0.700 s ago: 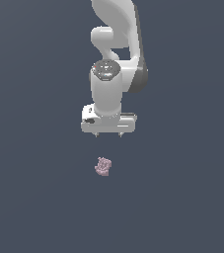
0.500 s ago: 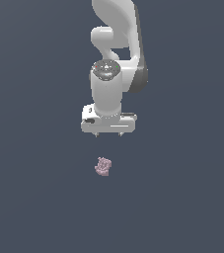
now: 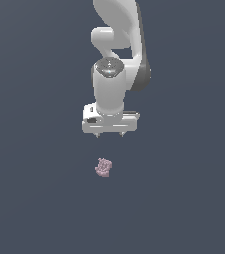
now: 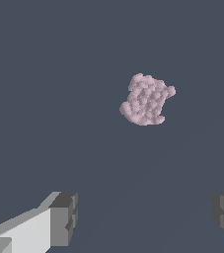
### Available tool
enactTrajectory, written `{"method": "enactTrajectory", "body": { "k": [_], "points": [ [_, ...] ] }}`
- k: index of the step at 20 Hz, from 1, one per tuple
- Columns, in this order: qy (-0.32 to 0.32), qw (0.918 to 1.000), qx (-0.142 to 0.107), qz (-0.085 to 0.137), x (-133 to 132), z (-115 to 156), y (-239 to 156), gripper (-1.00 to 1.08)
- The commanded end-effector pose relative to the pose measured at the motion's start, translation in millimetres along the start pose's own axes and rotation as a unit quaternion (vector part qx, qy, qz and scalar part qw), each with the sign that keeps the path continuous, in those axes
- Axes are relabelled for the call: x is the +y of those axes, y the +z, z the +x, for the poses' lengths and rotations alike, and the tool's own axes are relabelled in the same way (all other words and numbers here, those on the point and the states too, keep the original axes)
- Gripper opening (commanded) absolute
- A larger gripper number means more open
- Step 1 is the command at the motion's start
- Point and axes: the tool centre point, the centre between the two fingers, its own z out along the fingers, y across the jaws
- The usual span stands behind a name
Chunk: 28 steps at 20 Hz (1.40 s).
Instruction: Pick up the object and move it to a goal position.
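Movement since the earlier frames: slight. Arm and end effector [image 3: 110, 134] sit at about the same height and a touch further toward the exterior view's right than 0.7 s ago; the shift is small, a fine alignment, not a plunge. Object position: unchanged across all three exterior frames.

Item 1, end effector. White body, two short fingertips [image 3: 97, 135] pointing down. Jaws spread wide, nothing between them, nothing held. In the wrist view the two grey pads [image 4: 64, 218] stand far apart at opposite sides of the frame, with bare tabletop between.

Item 2, object [image 3: 103, 167]. Small, lumpy, pinkish-mauve, bumpy surface, roughly blocky; much narrower than the jaw opening. Lies on the tabletop [image 3: 29, 198], apart from the end effector, below it in the exterior view and slightly toward that view's left of the midline between the fingertips. Wrist view shows it [image 4: 146, 100] clear of both pads, not yet between them. Untouched.

Item 3, tabletop. Plain dark grey-blue, no other items visible. No goal marker is visible in either view.

Assessment: approach phase, early in the task. The small change suggests that the arm is settling over the object before the reach down. Grasp, lift and carry all remain to be done. Next move likely calls for centring the jaws on the object, then lowering until the pads flank it. Risk: the bumpy, irregular shape may shift or twist as the pads meet it if the centring is off.
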Motion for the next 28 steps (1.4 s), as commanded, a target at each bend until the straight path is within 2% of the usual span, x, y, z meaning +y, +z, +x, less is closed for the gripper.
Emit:
{"method": "enactTrajectory", "body": {
  "k": [1,7,14,21,28],
  "points": [
    [0.001,1.0,0.0,0.0,0.4,0.4,0.5,1.0],
    [0.02,0.9998,0.0,0.001,3.5,9.7,5.9,1.0],
    [0.069,0.9976,0.0,0.004,11.9,33.5,22.1,1.0],
    [0.137,0.9905,0.001,0.006,23.8,63.9,48.0,1.0],
    [0.178,0.984,0.002,0.006,30.7,80.8,65.5,1.0]
  ]
}}
